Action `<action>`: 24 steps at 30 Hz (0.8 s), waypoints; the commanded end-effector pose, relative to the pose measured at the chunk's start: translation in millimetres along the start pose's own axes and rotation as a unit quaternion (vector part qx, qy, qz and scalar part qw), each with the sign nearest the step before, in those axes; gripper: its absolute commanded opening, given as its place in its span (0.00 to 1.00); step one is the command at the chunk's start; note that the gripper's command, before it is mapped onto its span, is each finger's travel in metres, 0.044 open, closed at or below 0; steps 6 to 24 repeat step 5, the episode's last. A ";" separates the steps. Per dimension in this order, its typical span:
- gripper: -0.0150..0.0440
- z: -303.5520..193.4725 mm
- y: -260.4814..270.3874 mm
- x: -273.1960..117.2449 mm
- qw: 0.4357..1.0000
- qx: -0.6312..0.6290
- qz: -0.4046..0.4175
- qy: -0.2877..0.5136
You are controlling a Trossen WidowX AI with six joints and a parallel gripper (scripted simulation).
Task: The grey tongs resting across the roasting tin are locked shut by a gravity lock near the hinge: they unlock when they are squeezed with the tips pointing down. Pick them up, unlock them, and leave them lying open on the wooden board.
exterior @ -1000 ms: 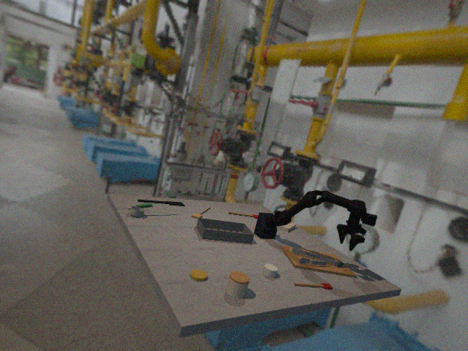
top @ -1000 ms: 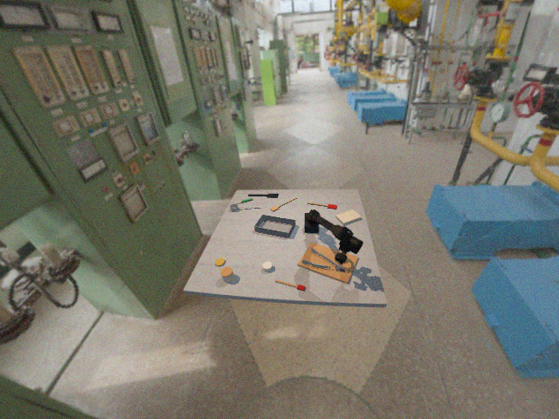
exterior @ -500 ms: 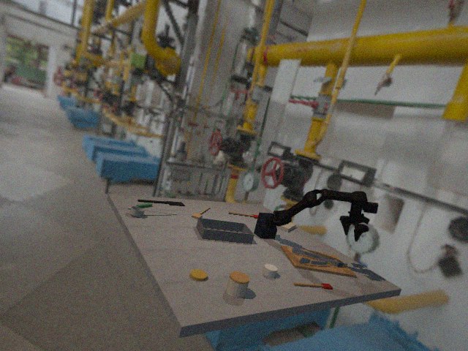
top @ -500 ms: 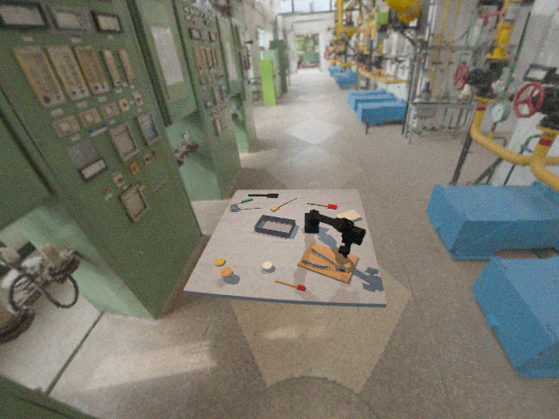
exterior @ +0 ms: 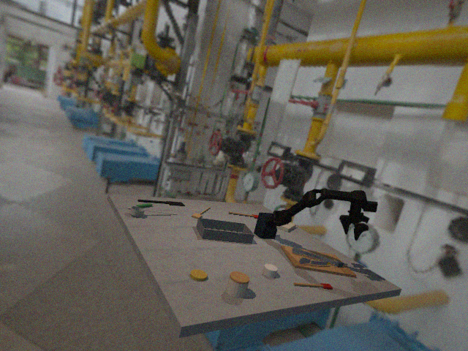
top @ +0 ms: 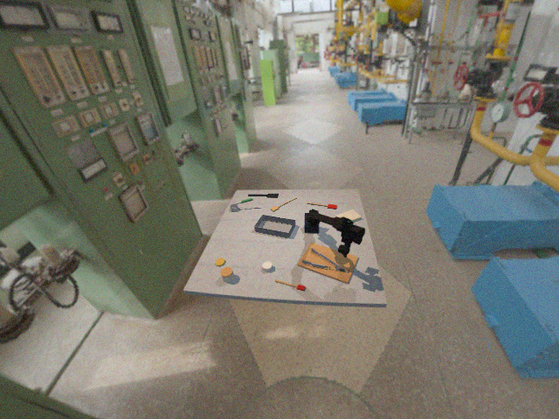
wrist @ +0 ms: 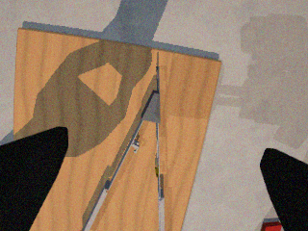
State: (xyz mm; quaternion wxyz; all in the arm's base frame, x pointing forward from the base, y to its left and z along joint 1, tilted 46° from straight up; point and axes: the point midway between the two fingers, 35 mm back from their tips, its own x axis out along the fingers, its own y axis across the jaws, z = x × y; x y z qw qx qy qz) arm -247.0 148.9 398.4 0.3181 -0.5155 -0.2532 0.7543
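The grey tongs (top: 317, 265) (exterior: 315, 263) (wrist: 152, 110) lie on the wooden board (top: 345, 278) (exterior: 292, 258) (wrist: 202, 87). Their two arms stand spread in a V from the hinge, seen in the wrist view. The arm tips run out of the bottom of that view. My gripper (top: 343, 253) (exterior: 355, 235) (wrist: 168, 148) is open and empty, raised above the board with its fingers wide on either side of the tongs in the wrist view, touching nothing. The roasting tin (top: 273, 233) (exterior: 224, 235) stands apart from the board with no tongs across it.
A red-ended tool (top: 300, 287) (exterior: 327, 286) lies near the front edge. A white round piece (top: 267, 265) (exterior: 270, 270), an orange-topped jar (top: 226, 272) (exterior: 238, 284) and a yellow disc (top: 219, 261) (exterior: 198, 275) are left of the board. Several utensils lie at the back.
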 end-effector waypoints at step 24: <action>1.00 -0.9 -0.2 -0.1 1.000 0.000 -0.002 0.002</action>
